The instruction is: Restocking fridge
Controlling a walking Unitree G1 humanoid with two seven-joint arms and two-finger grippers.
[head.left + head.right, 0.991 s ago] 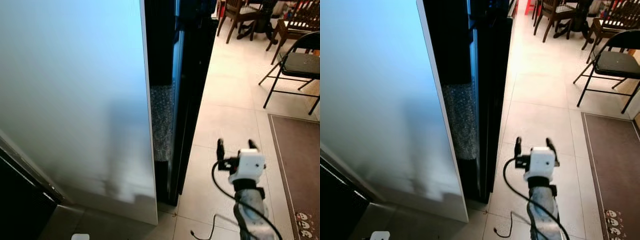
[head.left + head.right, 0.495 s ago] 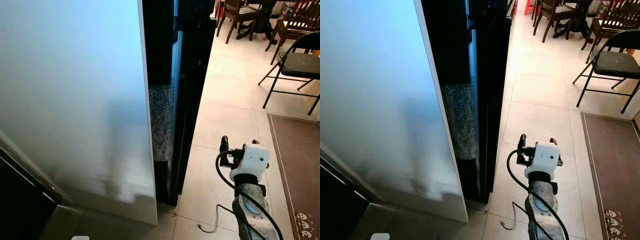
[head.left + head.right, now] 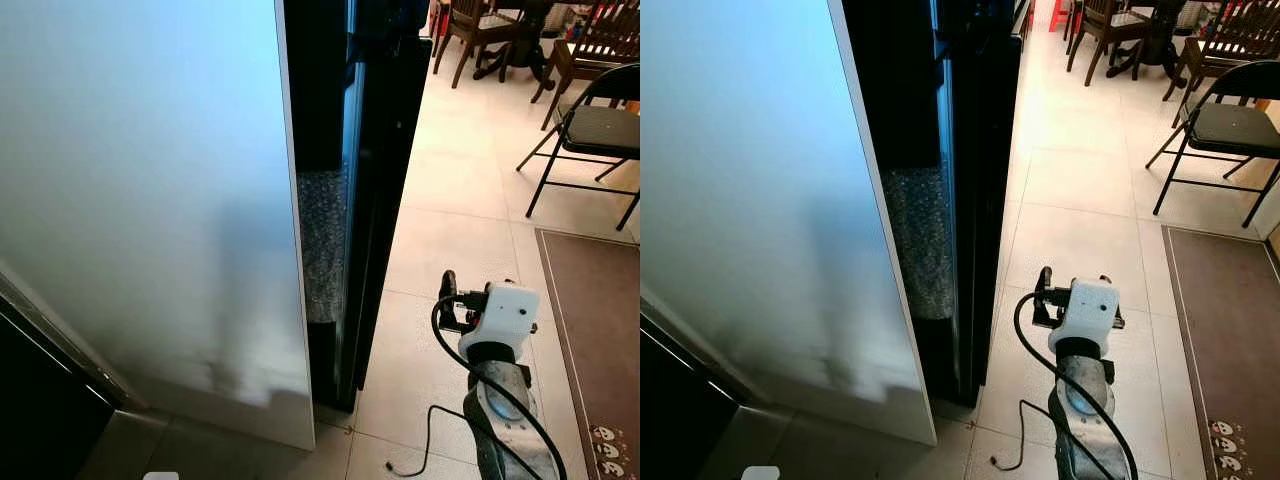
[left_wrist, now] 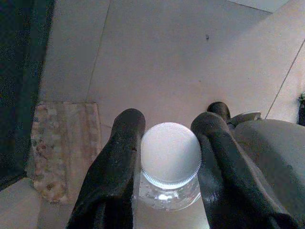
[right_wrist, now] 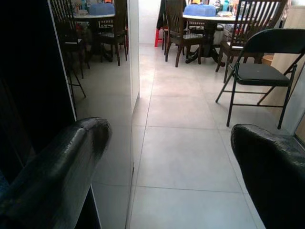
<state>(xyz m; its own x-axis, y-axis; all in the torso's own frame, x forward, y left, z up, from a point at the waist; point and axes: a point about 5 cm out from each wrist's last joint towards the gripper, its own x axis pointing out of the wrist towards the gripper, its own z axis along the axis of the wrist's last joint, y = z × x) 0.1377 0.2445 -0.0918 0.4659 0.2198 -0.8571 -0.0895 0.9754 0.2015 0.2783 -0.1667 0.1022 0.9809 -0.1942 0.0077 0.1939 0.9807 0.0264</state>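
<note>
Fridge door (image 3: 150, 200), pale and broad, stands swung open across the left of the head views; its edge meets the dark fridge body (image 3: 975, 180), where a strip of bubble wrap (image 3: 322, 245) lines the narrow gap. The tiled floor (image 3: 1080, 210) runs back to a folding chair (image 3: 590, 130) and wooden dining chairs (image 3: 480, 25).

Right hand (image 3: 1072, 285) is raised over the floor just beside the fridge's dark side, its two black fingers (image 5: 62, 162) spread apart and grasping nothing. Left hand (image 4: 167, 143) is clenched around the neck of a clear bottle (image 4: 170, 155) with a white cap, held above the floor near a patterned mat (image 4: 64, 143).

Progress, as judged: the door is already open and one item is in the grip, but it has not yet been placed; carrying it to a shelf and releasing it remain.

Hidden or unclear: the fridge interior is black in every view, so shelves and existing stock cannot be made out. The bottle's body lies below the fingers and is cut off. A small white object (image 3: 760, 472) at the lower frame edge is too cropped to identify.
</note>
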